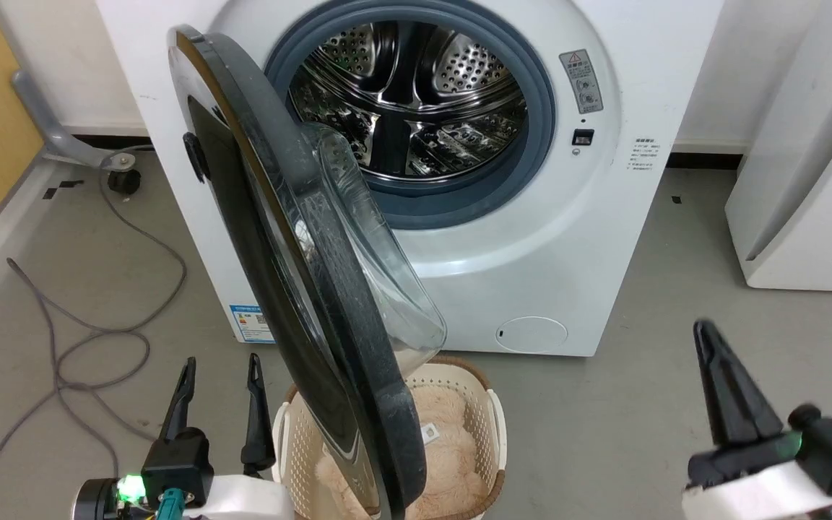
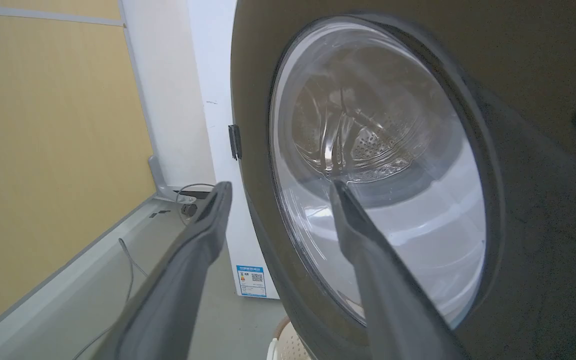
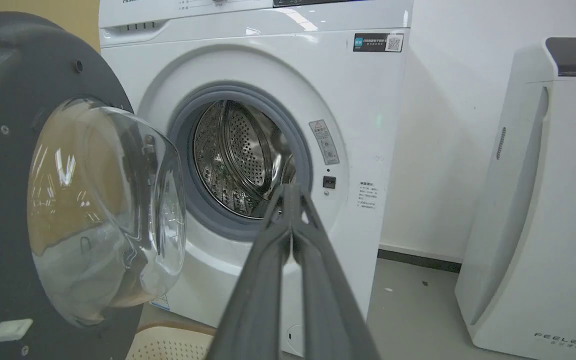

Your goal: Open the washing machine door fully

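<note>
So the washing machine door (image 1: 257,253) is hanging about half open off the left side of the washing machine (image 1: 604,217), over a basket (image 1: 492,426). The left gripper (image 1: 221,365) is sitting spread wide near the door's outer face, and the right gripper (image 3: 290,190) is moving, pinched closed, empty. The white appliance (image 3: 518,200) beside the machine is showing FEELBIRD.

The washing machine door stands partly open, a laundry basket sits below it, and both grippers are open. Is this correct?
Not quite: the right gripper is shut, with no gap at its tip, as the right wrist view shows. The left gripper is open, the washing machine door stands partly open, and the laundry basket sits below it.
</note>
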